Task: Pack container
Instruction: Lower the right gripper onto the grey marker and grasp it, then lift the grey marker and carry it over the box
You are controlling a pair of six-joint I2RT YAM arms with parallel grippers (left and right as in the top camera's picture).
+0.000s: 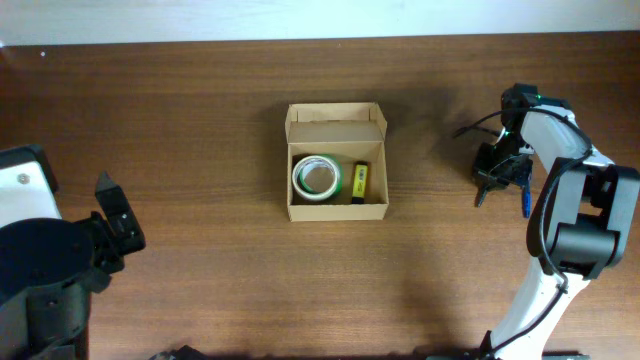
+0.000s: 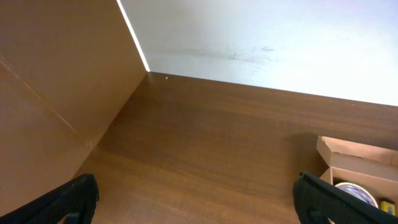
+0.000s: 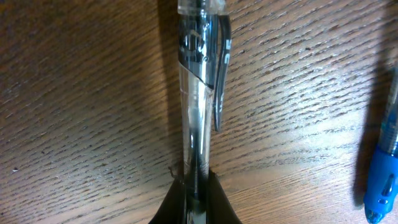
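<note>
You had container [image 1: 337, 211] near middle of table [image 1: 180, 130], slightly toward table's far edge. Small rectangular tan cardboard box, plain, unmarked. Sat flat on tabletop, walls squared to table edges, opening facing up. Hinged flap lid [image 1: 336, 118] stood open, folded back on side nearest table's far edge. Inside, green-and-white tape roll [image 1: 316, 178] lay flat toward table's left end. Small yellow-and-black item [image 1: 360, 181] lay just beside it, toward table's right end.
</note>
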